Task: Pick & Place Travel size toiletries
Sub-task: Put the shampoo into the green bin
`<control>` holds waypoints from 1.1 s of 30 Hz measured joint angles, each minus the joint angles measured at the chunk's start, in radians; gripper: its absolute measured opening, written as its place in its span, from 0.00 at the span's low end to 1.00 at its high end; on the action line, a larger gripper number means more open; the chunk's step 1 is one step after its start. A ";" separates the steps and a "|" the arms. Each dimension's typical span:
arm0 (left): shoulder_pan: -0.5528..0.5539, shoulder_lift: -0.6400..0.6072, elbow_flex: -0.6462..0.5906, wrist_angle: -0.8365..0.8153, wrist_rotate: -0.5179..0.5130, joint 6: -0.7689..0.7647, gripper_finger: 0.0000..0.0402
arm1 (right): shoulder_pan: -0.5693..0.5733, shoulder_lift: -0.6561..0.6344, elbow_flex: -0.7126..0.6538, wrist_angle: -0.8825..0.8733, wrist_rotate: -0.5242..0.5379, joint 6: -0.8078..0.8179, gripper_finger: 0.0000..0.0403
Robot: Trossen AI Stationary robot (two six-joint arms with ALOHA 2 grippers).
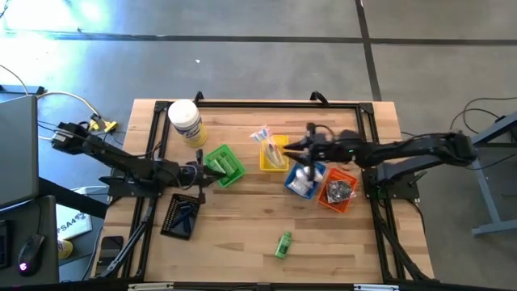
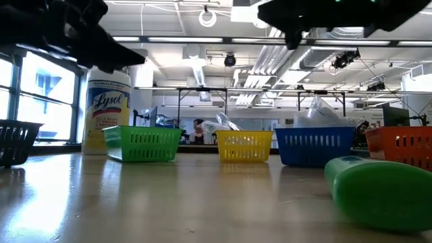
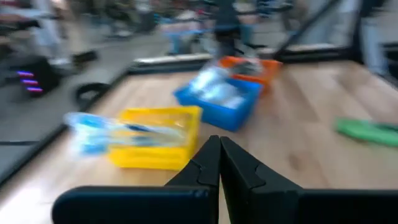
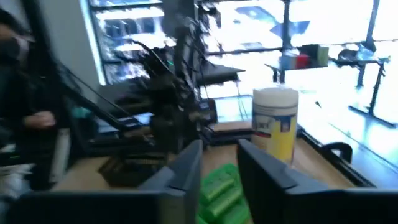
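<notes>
Nearest the table's front edge we see a green tube [image 1: 283,244] lying on its side on the bare wood, alone and well apart from every tray; in the low view it fills the right foreground [image 2: 381,191]. Further back on the left, the black tray [image 1: 182,217] holds dark items that we cannot make out.

Next comes the orange tray [image 1: 339,198], filled with dark round sachets [image 1: 340,188], and touching it the blue tray [image 1: 292,182], which holds white packets [image 1: 303,184]. Just behind the blue one stands the yellow tray [image 1: 266,164] with clear-wrapped toothbrushes [image 1: 263,137] sticking out over its far rim. To its left the green tray [image 1: 229,166] sits tilted relative to the table edge; we cannot tell what lies inside. At the far left corner stands the white jar with a yellow label [image 1: 185,121], upright.

The left gripper [image 1: 207,172] hovers just beside the green tray, its fingers [image 3: 214,168] pressed together with nothing between them. The right gripper [image 1: 291,148] hangs above the yellow and blue trays; its fingers [image 4: 186,163] stand slightly apart with a visible gap and hold nothing that we can see.
</notes>
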 joint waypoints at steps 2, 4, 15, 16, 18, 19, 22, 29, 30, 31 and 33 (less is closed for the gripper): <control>0.033 -0.014 -0.025 -0.002 0.116 -0.009 0.01 | -0.014 -0.089 -0.058 0.000 -0.065 0.000 0.15; 0.053 -0.017 -0.045 0.008 0.190 -0.011 0.01 | -0.011 -0.154 -0.110 0.013 -0.132 0.006 0.06; 0.060 -0.017 -0.054 0.002 0.380 0.042 0.01 | 0.195 -0.257 -0.302 0.006 0.038 -0.052 0.01; 0.060 -0.017 -0.054 0.002 0.383 0.042 0.01 | 0.211 -0.248 -0.307 0.007 0.046 -0.053 0.01; 0.060 -0.017 -0.054 0.002 0.382 0.041 0.01 | 0.243 -0.232 -0.314 -0.001 0.054 -0.052 0.01; 0.060 -0.017 -0.054 0.003 0.381 0.041 0.01 | 0.258 -0.224 -0.314 0.000 0.055 -0.050 0.01; 0.060 -0.017 -0.054 0.006 0.365 0.052 0.01 | 0.300 -0.196 -0.313 0.012 0.064 -0.026 0.01; 0.060 -0.017 -0.054 0.011 0.362 -0.018 0.01 | 0.400 -0.161 -0.313 0.006 0.161 -0.009 0.01; 0.060 -0.017 -0.054 0.010 0.362 -0.034 0.01 | 0.413 -0.161 -0.313 0.007 0.149 -0.018 0.01; 0.060 -0.017 -0.053 0.008 0.362 -0.050 0.01 | 0.425 -0.161 -0.313 0.008 0.143 -0.023 0.01; 0.060 -0.017 -0.050 0.012 0.362 -0.074 0.01 | 0.446 -0.161 -0.313 0.008 0.143 -0.026 0.01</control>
